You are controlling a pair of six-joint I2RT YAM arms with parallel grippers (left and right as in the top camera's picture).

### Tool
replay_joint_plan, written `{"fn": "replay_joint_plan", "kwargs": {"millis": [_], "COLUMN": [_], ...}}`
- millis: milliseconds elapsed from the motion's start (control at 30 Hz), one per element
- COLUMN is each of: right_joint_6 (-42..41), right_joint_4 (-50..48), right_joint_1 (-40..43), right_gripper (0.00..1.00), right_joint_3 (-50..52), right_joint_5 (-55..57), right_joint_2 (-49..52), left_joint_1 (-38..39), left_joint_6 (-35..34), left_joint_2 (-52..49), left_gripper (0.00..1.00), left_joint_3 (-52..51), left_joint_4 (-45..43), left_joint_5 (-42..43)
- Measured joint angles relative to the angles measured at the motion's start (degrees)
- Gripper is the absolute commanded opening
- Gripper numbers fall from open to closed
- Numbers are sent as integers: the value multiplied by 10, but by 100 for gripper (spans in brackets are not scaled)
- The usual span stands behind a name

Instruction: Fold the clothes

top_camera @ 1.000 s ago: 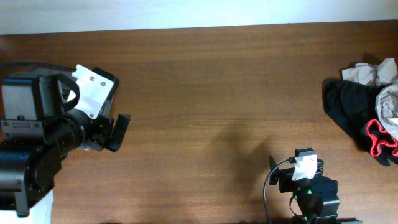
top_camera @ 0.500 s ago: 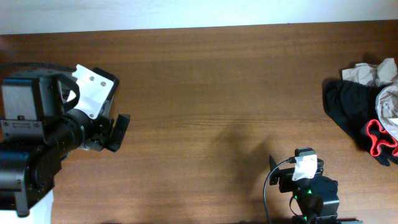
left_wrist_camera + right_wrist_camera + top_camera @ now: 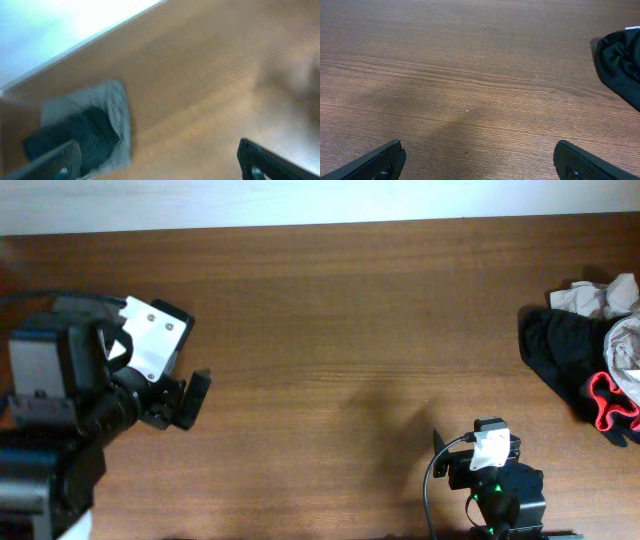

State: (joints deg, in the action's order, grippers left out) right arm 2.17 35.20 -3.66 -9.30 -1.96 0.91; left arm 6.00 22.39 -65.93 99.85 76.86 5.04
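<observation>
Step in hand: you're between garments, I'd say; nothing is spread out for folding yet.
Clothes: the unfolded clothes (image 3: 588, 365) lie heaped at the table's (image 3: 350, 330) right edge, black cloth with grey and beige on top and a red-trimmed piece on the near side.
Left gripper: your left gripper (image 3: 160, 162) is spread wide, nothing between the fingers, far from the pile on the left side; its own view is blurred.
Right gripper: your right gripper (image 3: 479, 161) is spread too, empty, low over bare wood, black cloth off to its right.
Next move: likely reach right and pull one garment out flat.
Axis: no clear long axis, it's a crumpled heap; roughly far to near.
</observation>
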Motion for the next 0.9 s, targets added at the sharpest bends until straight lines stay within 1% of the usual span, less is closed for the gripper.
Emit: {"fn": "replay_joint_plan", "kwargs": {"millis": [133,300,433,533,633,800,900], "right_joint_6": [0,0,0,1,0,0,0], "right_joint_4": [0,0,0,0,0,1,0], "right_joint_1": [0,0,0,0,0,0,0], "right_gripper": [99,98,99,99,99,99,99], "right_joint_3": [0,0,0,0,0,0,0], "right_joint_5": [-1,-2,-3,-3,-3,-4,-4], "right_joint_2": [0,0,0,0,0,0,0], "left_joint_1": [-3,-33,-48,-49,-49,-49,-49], "left_joint_6": [12,19,19,19,19,19,19], "left_joint_2": [61,150,243,315,382,483,538], "left_gripper": [99,99,99,99,99,99,99], "left_joint_3": [-133,-334,-484,-573,-644,-741,-780], "left_joint_4": [-161,-361,-462,-492,-500,-501,-501], "left_joint_5": [-7,5,17,19,20,20,20]}}
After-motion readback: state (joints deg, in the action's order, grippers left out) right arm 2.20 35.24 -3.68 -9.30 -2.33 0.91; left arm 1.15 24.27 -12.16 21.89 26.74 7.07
